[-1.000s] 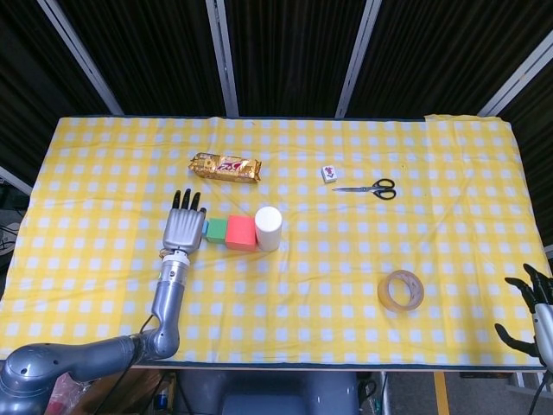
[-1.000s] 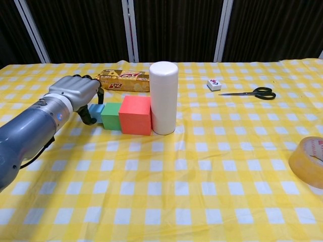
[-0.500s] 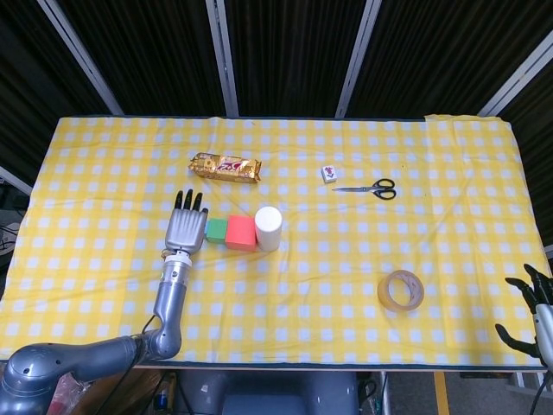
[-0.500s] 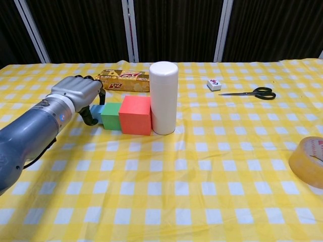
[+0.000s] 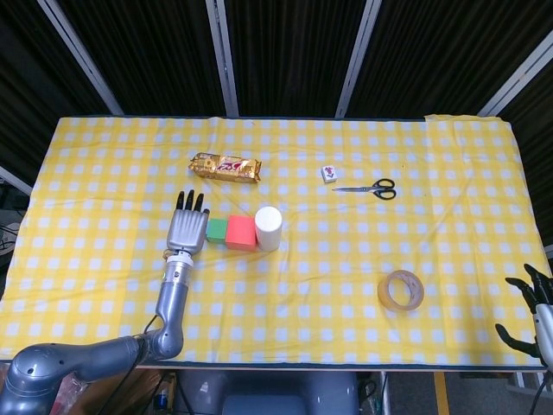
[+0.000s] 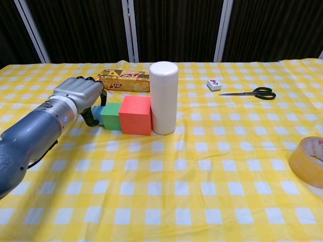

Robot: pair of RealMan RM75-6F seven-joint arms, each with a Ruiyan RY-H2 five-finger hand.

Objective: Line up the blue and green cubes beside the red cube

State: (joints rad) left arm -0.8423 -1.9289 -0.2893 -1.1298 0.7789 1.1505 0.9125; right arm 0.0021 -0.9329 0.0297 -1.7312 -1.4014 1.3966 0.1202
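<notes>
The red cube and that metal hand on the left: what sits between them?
The green cube sits against the red cube, with the blue cube beyond it, partly hidden under the left hand. The chest view shows this best.

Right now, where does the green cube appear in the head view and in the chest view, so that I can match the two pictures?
Head view: the green cube sits left of centre, between the left hand and the red cube.
Chest view: the green cube is at left of centre, against the red cube.
Shared landmark: the white cylinder stands just right of the red cube in both.
</notes>
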